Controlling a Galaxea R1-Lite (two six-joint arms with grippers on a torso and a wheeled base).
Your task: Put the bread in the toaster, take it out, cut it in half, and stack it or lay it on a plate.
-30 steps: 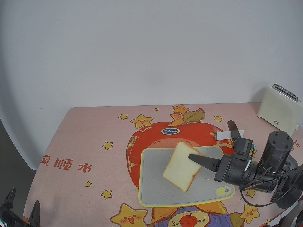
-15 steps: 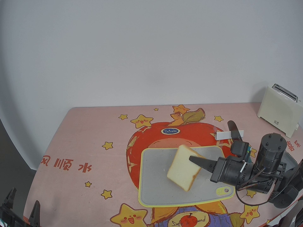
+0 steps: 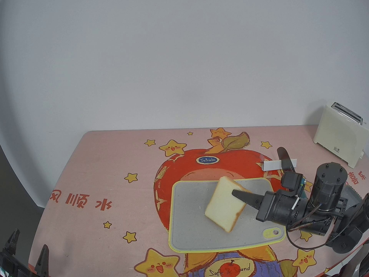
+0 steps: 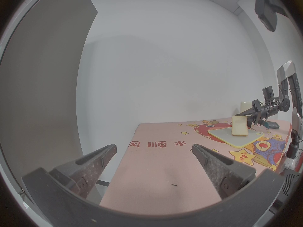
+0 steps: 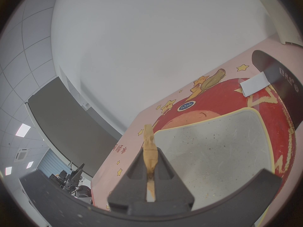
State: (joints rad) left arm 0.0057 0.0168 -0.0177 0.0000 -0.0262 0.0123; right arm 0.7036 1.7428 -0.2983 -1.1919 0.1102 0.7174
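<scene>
**Slice held on edge over the board; toaster stands apart at the far right**

Nearest, at the front left corner of the desk (image 3: pixel 107 166), the left claw (image 4: pixel 153 148) hangs with its fingers spread wide and nothing between them. It is well apart from the work.

Mid-desk lies the grey cutting board (image 3: pixel 188 220). Over its right half the right claw (image 3: pixel 236 195) reaches in from the right, its forearm low and near level. It is closed narrow on the upper edge of the bread (image 3: pixel 225 204), and the right wrist view confirms the crust (image 5: pixel 148 145) pinched between both fingers. The slice stands tilted on edge. Whether its lower corner touches the board cannot be told.

Just beyond the board lies a dark knife (image 3: pixel 284 157), with a white strip across it. Farthest, at the right rear corner, stands the toaster (image 3: pixel 342 133), slots upward.

Judgement: the slice looks pale, with no browning visible, so the toasting step is likely in hand or pending. The next move calls for a secure pinch, a lift clear of the board, and an edge-down alignment with a slot. If the slice is instead to be cut, it must be laid flat and released.
</scene>
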